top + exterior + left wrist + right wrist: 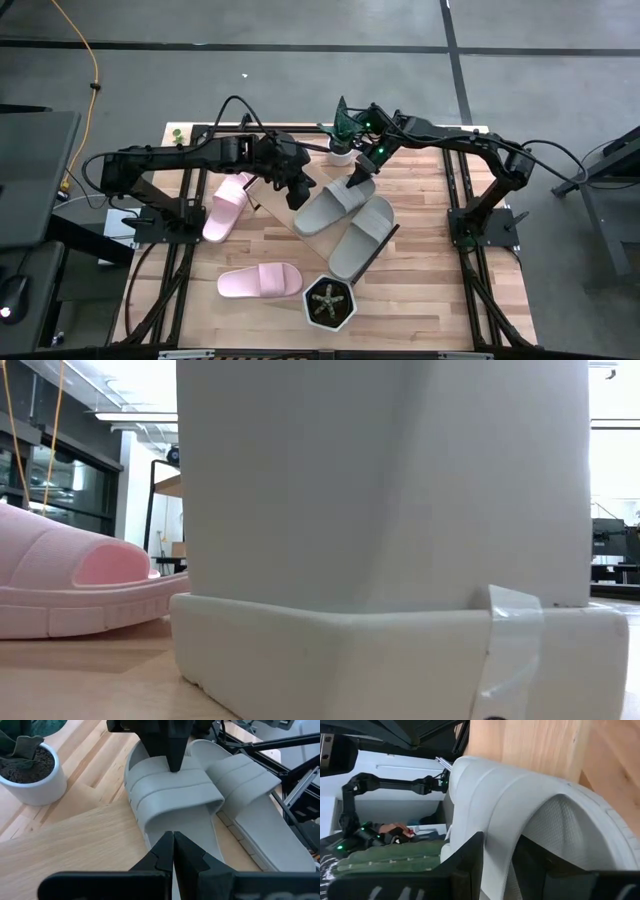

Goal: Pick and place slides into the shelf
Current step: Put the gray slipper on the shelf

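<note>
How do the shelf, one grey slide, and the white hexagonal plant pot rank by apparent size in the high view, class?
1. The shelf, largest, though partly covered.
2. The grey slide, clearly smaller.
3. The white hexagonal plant pot, smallest.

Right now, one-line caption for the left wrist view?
Shut left gripper above a grey slide on the shelf, right gripper on its strap.
</note>
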Robot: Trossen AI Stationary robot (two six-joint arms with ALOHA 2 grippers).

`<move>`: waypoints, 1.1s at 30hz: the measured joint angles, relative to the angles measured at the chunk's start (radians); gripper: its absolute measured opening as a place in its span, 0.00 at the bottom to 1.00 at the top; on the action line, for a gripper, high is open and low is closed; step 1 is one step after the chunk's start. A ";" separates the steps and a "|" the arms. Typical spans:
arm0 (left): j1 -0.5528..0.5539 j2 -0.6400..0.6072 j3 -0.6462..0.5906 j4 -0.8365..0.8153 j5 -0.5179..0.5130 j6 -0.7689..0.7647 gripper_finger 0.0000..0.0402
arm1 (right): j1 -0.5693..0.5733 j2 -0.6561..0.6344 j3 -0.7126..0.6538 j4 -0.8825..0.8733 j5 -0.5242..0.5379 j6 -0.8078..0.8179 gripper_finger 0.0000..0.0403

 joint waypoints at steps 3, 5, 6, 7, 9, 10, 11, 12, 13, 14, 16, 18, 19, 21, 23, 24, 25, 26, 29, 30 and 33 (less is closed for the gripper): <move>0.000 0.000 0.000 -0.001 0.000 0.000 0.00 | 0.000 0.000 0.000 0.000 0.022 -0.014 0.22; 0.000 0.000 0.000 -0.002 0.000 0.000 0.00 | 0.000 0.000 0.000 0.000 0.028 -0.027 0.22; 0.000 0.000 0.000 -0.003 0.000 0.000 0.00 | 0.000 -0.001 0.000 0.000 0.028 -0.030 0.22; 0.000 0.000 0.000 -0.006 0.000 0.000 0.00 | 0.000 -0.001 0.000 0.000 0.028 -0.031 0.22; 0.000 0.000 0.000 -0.012 0.000 0.000 0.00 | -0.001 -0.004 0.000 -0.001 0.032 -0.035 0.22; 0.000 0.000 0.000 -0.015 0.000 0.000 0.00 | 0.000 -0.008 0.000 -0.002 0.042 -0.040 0.22; 0.000 0.000 0.000 -0.017 0.000 0.000 0.00 | 0.000 -0.012 0.000 -0.002 0.049 -0.045 0.22; 0.000 0.000 0.000 -0.019 0.000 0.000 0.00 | 0.000 -0.015 0.000 -0.004 0.053 -0.048 0.22; 0.000 0.000 0.000 -0.020 0.000 0.000 0.00 | 0.000 -0.018 0.000 -0.007 0.055 -0.053 0.22; 0.000 0.000 0.000 -0.020 0.000 0.000 0.00 | 0.000 -0.022 0.000 -0.009 0.058 -0.056 0.22; 0.000 0.000 0.000 -0.020 0.000 0.000 0.00 | 0.000 -0.031 0.000 -0.012 0.070 -0.059 0.22; 0.000 0.000 0.000 -0.021 0.000 0.000 0.00 | 0.000 -0.040 0.000 -0.023 0.089 -0.068 0.22; 0.000 0.000 0.000 -0.021 0.000 0.000 0.00 | 0.000 -0.041 0.000 -0.028 0.097 -0.073 0.22; 0.000 0.000 0.000 -0.024 0.000 0.000 0.00 | -0.001 -0.041 0.000 -0.047 0.109 -0.088 0.22; 0.000 0.000 0.000 -0.025 0.000 0.000 0.00 | -0.001 -0.043 0.000 -0.062 0.117 -0.101 0.22; 0.000 0.000 0.000 -0.027 0.000 0.000 0.00 | -0.001 -0.043 0.001 -0.068 0.119 -0.109 0.22; 0.000 0.000 0.000 -0.030 0.000 0.000 0.00 | -0.001 -0.043 0.001 -0.071 0.124 -0.112 0.22; 0.000 0.000 0.000 -0.033 0.000 0.000 0.00 | -0.001 -0.043 0.001 -0.073 0.126 -0.114 0.22; 0.000 0.000 0.000 -0.042 0.000 0.000 0.00 | -0.001 -0.043 0.001 -0.072 0.129 -0.117 0.22; 0.000 0.000 0.000 -0.046 0.000 0.000 0.00 | -0.001 -0.043 0.001 -0.072 0.129 -0.119 0.22; 0.000 0.000 0.000 -0.054 0.001 0.000 0.00 | 0.000 -0.043 0.002 -0.074 0.130 -0.137 0.22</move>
